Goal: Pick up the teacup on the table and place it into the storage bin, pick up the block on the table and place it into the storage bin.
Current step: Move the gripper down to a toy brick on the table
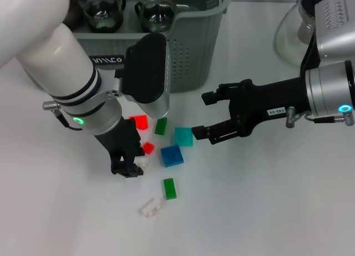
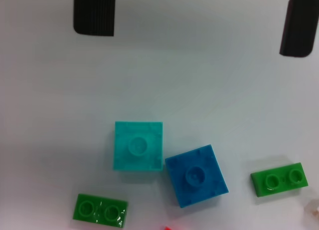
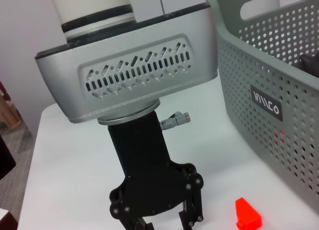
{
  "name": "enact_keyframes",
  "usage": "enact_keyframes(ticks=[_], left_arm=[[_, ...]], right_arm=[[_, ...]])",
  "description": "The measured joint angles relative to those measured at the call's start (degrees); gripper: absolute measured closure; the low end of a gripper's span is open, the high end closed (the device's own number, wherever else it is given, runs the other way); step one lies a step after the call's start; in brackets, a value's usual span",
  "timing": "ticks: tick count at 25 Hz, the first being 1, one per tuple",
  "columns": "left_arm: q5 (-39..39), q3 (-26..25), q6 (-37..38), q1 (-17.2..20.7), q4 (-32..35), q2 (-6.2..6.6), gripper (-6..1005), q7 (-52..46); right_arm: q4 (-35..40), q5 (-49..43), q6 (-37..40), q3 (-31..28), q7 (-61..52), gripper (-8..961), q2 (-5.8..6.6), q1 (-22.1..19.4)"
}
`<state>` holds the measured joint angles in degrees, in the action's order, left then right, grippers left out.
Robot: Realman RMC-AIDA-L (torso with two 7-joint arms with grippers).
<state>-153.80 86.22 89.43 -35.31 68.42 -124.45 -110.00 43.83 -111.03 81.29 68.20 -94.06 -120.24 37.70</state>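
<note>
Two glass teacups (image 1: 104,11) already sit inside the storage bin (image 1: 194,50), well behind both tools, so the cup half of the task looks done. The blocks remain scattered on the counter (image 1: 266,211). The left tool (image 1: 128,166) is down among them beside a small red block (image 1: 148,147); whether it grips anything I cannot tell. The right tool (image 1: 204,115) hangs spread wide and empty, its lower fingertip just beside the cyan block (image 1: 183,136).
</note>
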Motion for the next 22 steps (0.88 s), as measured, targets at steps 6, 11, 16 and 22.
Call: enact_keyframes(ticks=[6,11,16,22], left_arm=[[-0.07,0.01,-0.92,-0.02,-0.81,0.00,561,-0.04],[-0.10,0.00,-1.37,-0.04,-1.22,0.00,612,-0.04],[-0.11,0.00,-1.52,-0.09,-1.37,0.06,626,-0.04],[-0.26,0.00,-1.62,-0.11,-1.37,-0.03,769,-0.13]], right_arm=[[-0.17,-0.03,0.00,0.00,0.21,8,0.00,-0.05],[-0.61,-0.04,0.00,0.00,0.35,8,0.00,-0.08],[-0.68,-0.15,0.00,0.01,0.37,8,0.00,-0.09],[-0.68,-0.19,0.00,0.00,0.38,8,0.00,-0.09]])
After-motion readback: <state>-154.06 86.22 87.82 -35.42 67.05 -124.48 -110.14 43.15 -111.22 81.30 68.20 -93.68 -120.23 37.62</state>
